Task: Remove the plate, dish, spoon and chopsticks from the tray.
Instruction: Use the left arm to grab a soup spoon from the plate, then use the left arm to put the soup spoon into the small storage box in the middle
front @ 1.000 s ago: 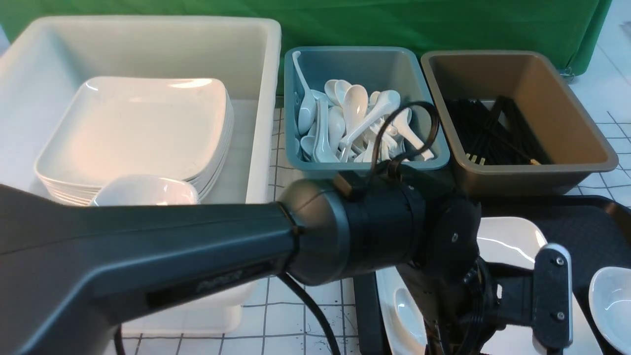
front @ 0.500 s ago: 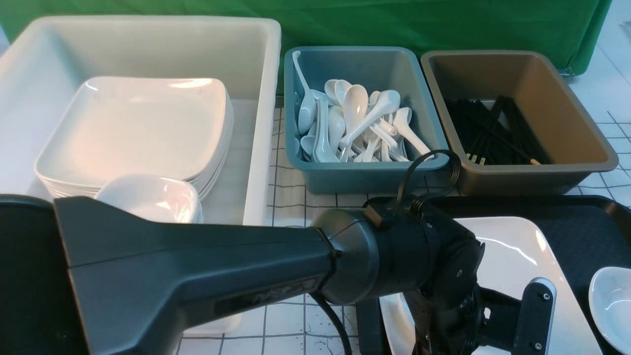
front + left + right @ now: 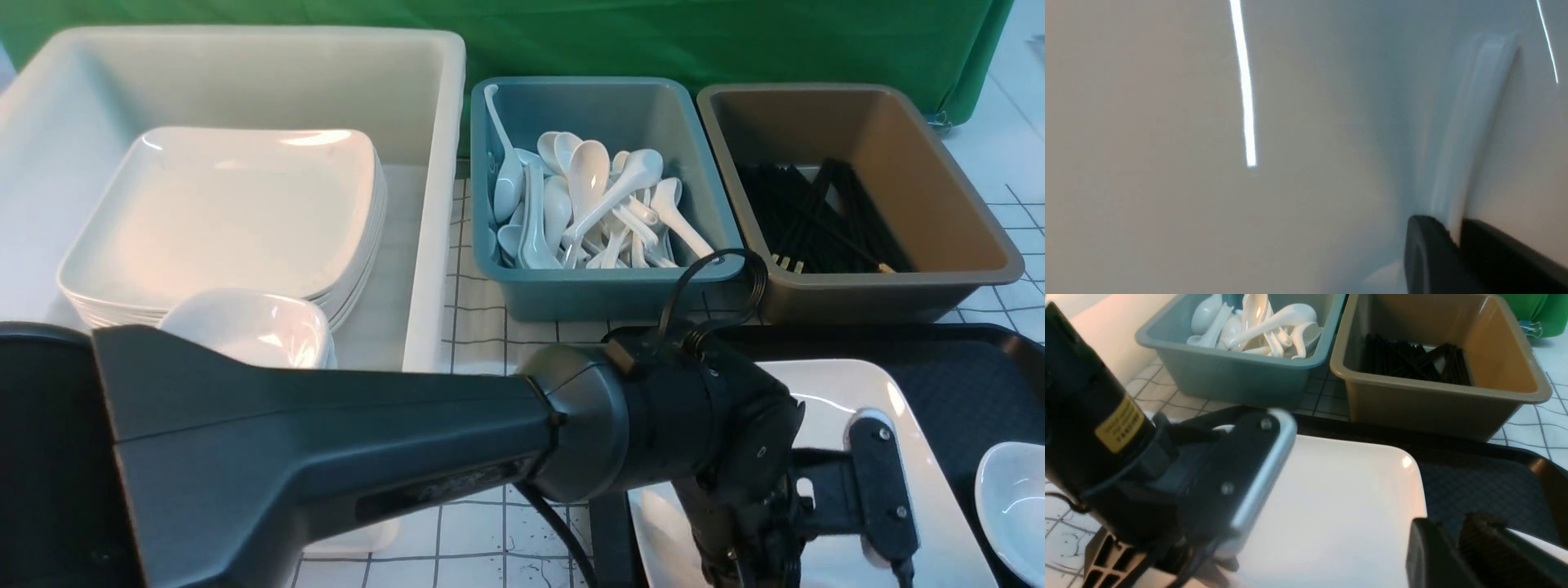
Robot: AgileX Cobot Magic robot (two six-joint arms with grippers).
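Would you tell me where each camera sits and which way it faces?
Front view: between the arms, facing forward at white tub, teal tub, brown tub; left arm crosses.
Left wrist view: that wrist, close over plate and spoon; left gripper shows.
Right wrist view: that wrist, facing tray and tubs; right gripper, left gripper show.
Shared: the plate, in all.

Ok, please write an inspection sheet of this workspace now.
Surface: white grid-lined tabletop; large black plastic tray on it.
Job's things: large white square plate on tray; small white dish beside it; white glossy soup spoon over plate; chopsticks on tray: nothing seen.
Clutter: white tub of stacked plates, teal tub of spoons, brown tub of black sticks.
Grippers: left gripper shut on spoon handle; right gripper by plate edge, state unclear.
Cables: black cable under left arm.
Surroundings: green cloth.
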